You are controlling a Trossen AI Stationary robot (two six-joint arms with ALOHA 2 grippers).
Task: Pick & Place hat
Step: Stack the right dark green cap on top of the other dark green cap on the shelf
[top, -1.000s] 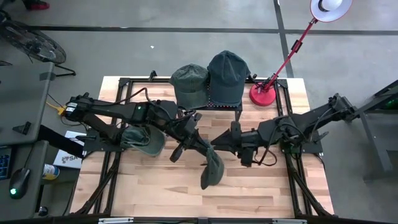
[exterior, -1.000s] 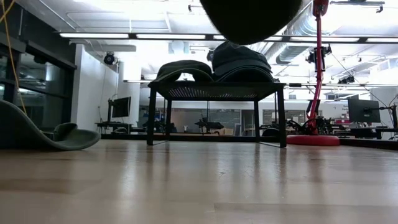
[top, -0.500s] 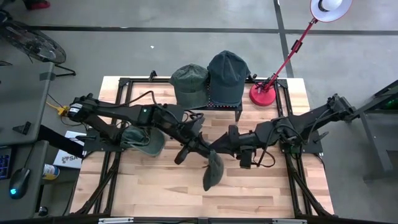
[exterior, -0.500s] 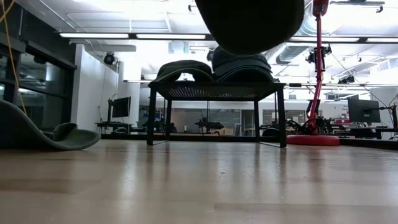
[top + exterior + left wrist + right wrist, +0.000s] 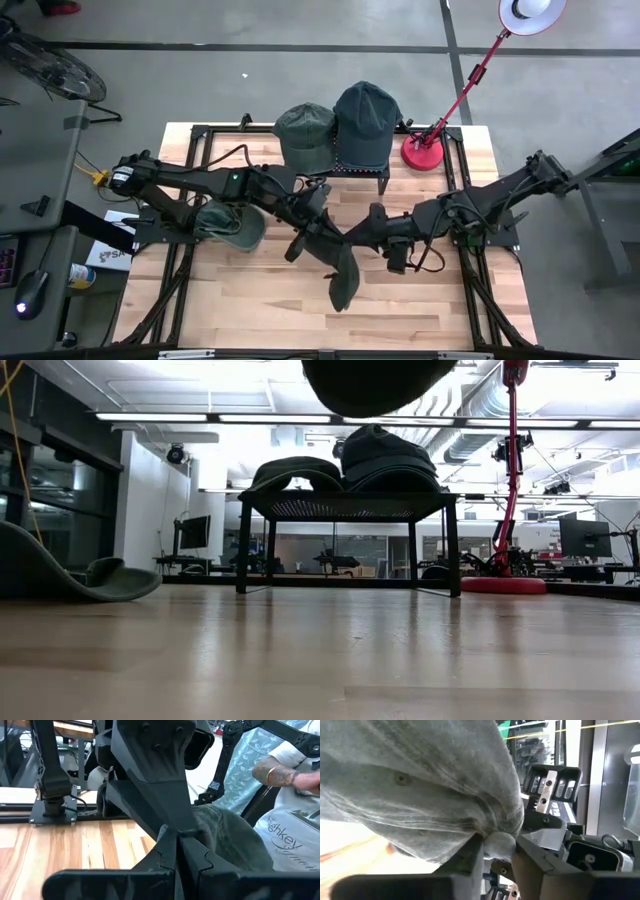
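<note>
A grey-green hat hangs in the air over the table's middle, and its lower end shows at the top of the low view. My left gripper reaches it from the left and is shut on it. My right gripper reaches it from the right, its fingers closed on the cloth. Two more hats sit crown up on a black rack at the far edge. Another hat lies on the table's left part. My left gripper pinches the hat's cloth between its shut fingers, nearly level, from the table's left. The hat hangs below the fingers, clear of the table. My right gripper pinches a bunched fold of the hat's cloth between its two fingers, nearly level, from the table's right, close to the left gripper's hold. The crown bulges beyond the fingers.
A red desk lamp stands with its base at the far right, its stem leaning right. The black rack stands on legs at the back. Bare wood lies in front. A person's arm shows beyond the table.
My left gripper has carried the hat a little toward the right arm and the near edge. My right gripper, which stood open beside the hat, has shut on its cloth. The hat stays hanging clear of the table.
</note>
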